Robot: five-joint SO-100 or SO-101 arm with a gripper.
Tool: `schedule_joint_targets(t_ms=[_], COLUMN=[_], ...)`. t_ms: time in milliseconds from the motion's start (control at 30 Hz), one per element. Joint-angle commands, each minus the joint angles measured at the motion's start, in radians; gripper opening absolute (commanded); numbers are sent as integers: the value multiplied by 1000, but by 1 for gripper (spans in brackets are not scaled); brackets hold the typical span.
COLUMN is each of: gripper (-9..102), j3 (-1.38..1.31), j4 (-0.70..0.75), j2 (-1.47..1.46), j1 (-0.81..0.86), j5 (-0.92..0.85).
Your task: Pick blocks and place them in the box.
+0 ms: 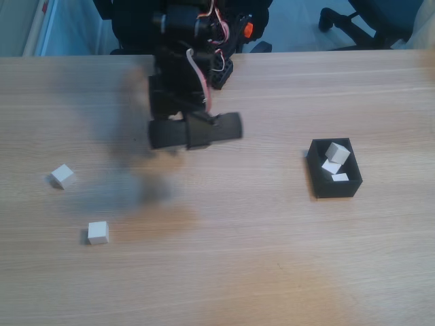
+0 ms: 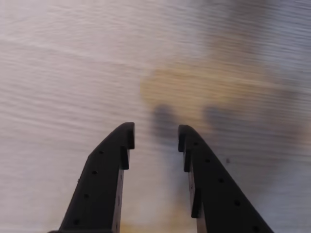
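Black arm [image 1: 183, 88], pink and white cables, black claw [image 2: 155, 136].

Looks like an office from my end: light wood-grain desk [image 1: 272, 272], black swivel chair base [image 1: 350, 24] with castor legs on the floor at far right.

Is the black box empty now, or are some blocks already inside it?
Not empty. The fixed view shows three white blocks inside the box; one leans tilted on the others.
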Motion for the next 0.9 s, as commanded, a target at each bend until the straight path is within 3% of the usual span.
schedule_joint_targets(t_ms=[0, 367, 867], gripper=[9, 17, 17], j3=[-106, -430, -776], j4=[-55, -117, -143], j2=[-94, -453, -756], j1=[66, 225, 272], j5=[-55, -150, -173])
